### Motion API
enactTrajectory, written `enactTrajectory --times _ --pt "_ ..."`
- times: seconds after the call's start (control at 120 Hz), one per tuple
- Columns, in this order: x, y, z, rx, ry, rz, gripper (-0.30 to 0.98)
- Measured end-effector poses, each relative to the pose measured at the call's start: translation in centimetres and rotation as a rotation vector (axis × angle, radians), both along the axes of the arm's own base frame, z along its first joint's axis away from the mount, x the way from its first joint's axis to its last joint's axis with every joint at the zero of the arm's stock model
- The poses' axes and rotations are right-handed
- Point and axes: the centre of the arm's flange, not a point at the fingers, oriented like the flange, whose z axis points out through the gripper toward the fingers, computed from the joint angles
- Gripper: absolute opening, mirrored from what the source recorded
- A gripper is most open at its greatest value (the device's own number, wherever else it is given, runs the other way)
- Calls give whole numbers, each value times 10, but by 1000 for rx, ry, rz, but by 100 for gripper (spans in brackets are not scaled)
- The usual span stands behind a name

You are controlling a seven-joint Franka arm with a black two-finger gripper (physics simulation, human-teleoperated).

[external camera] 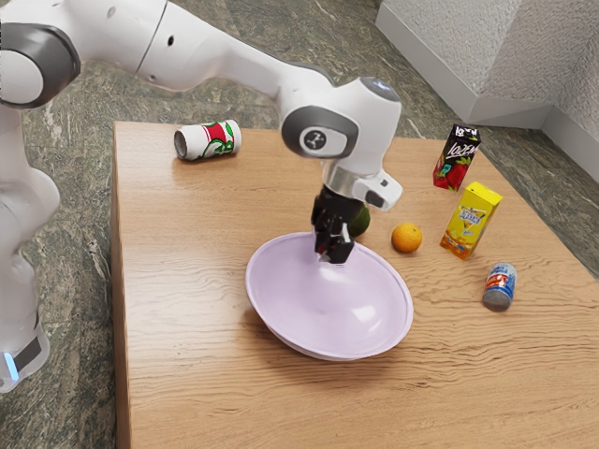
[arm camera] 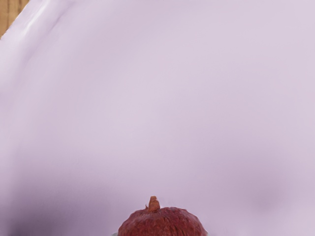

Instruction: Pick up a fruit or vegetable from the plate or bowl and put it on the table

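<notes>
At the back rim of the lilac bowl (external camera: 328, 304), my gripper (external camera: 333, 250) points down, its fingertips just inside the rim. A bit of red shows between the fingers there. In the wrist view a dark red fruit (arm camera: 162, 224) with a short brown stem is at the lower edge, against the pale lilac inside of the bowl (arm camera: 157, 98). Small grey patches touch the fruit on both sides, and the gripper appears shut on it. Most of the fruit is hidden in the exterior view.
A dark green fruit (external camera: 359, 222) is partly behind the gripper. On the wooden table (external camera: 187, 374) are an orange (external camera: 406, 238), a yellow carton (external camera: 471, 221), a dark carton (external camera: 456, 157), a blue-and-red can (external camera: 500, 286) and a white-and-red can (external camera: 208, 140) on its side.
</notes>
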Motion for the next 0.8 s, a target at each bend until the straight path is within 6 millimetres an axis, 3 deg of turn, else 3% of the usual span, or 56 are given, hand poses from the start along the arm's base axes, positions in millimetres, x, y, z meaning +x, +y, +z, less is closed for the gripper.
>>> enactTrajectory --times 0.133,0.258,0.333,0.433,0.533,0.6,0.667,0.8 --pt "3 42 2 0 17 62 11" --pt "2 94 44 -12 -1 135 11" --pt "-7 166 56 -12 10 255 12" --pt "-37 279 50 -6 53 463 12" --pt "-66 344 41 -4 89 592 12" --pt "-80 368 39 -7 100 639 12" --pt "-87 379 39 -10 106 662 12" --pt "-81 366 39 -11 114 631 12"
